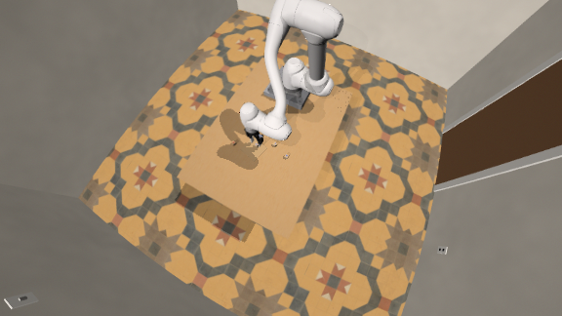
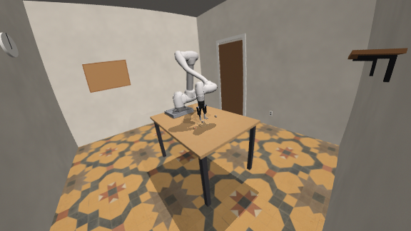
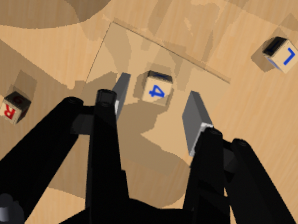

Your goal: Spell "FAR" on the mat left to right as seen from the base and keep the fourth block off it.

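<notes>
From the top, we see the white arm [image 1: 278, 73] [image 2: 190, 76] over the table [image 1: 273, 205] [image 2: 214, 139]. From the exterior, our gripper [image 1: 257, 141] [image 2: 203, 119] [image 3: 157, 95] points down. At the wrist, its fingers stand apart; the blue-marked block [image 3: 157, 90] sits on the mat [image 3: 112, 60], R block [image 3: 14, 107] left, L block [image 3: 282, 55] far right.

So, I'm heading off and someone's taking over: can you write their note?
Gripper: open, holding nothing, fingers either side of the blue-marked block.
Places: that block, perhaps the A, is on the mat. R block and L block are off it; a fourth block is unreadable.
Done: one block on the mat; letter unconfirmed.
Left: find F, bring R, finish the row upright.
</notes>
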